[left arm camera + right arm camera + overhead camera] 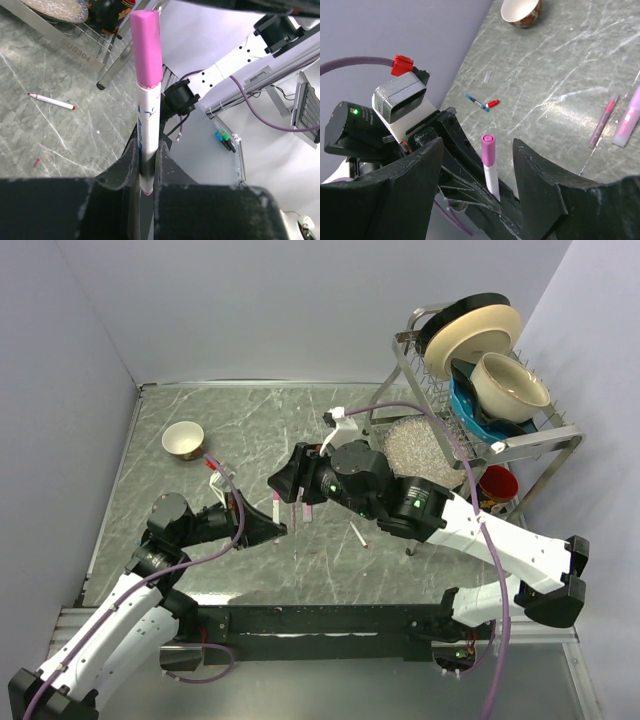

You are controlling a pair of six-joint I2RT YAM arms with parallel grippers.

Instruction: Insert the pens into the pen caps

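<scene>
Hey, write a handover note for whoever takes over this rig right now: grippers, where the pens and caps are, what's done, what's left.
Left gripper: shut on the lower end of an upright white pen.
Right gripper: open, its fingers above and short of that pen's capped end, not touching it.
Done: a pink cap sits on the held pen.
Loose on the table: a red-tipped pen, a blue-and-red pen, and a thin pink pen beside a paler pink one.
Left: set down the capped pen and cap the loose ones. I cannot tell which already have caps.
</scene>
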